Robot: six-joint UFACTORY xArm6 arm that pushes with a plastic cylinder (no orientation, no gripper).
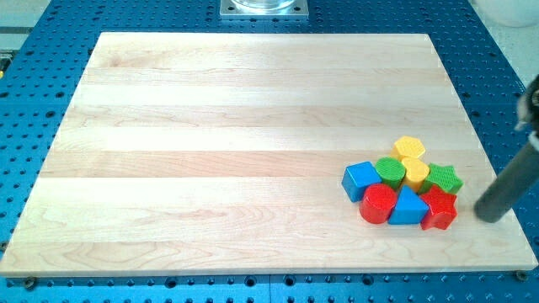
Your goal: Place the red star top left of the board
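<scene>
The red star point(439, 208) lies at the lower right of the wooden board point(210, 126), at the right end of a tight cluster of blocks. It touches the blue triangle point(408, 206) on its left and the green star point(444, 178) above it. My tip point(487, 216) is the lower end of the dark rod that comes in from the view's right edge. It sits just right of the red star, a small gap apart.
The cluster also holds a red round block point(378, 203), a blue cube point(361, 179), a green round block point(390, 171), a yellow hexagon point(410, 148) and a second yellow block point(415, 172). A metal arm base point(264, 7) stands beyond the top edge.
</scene>
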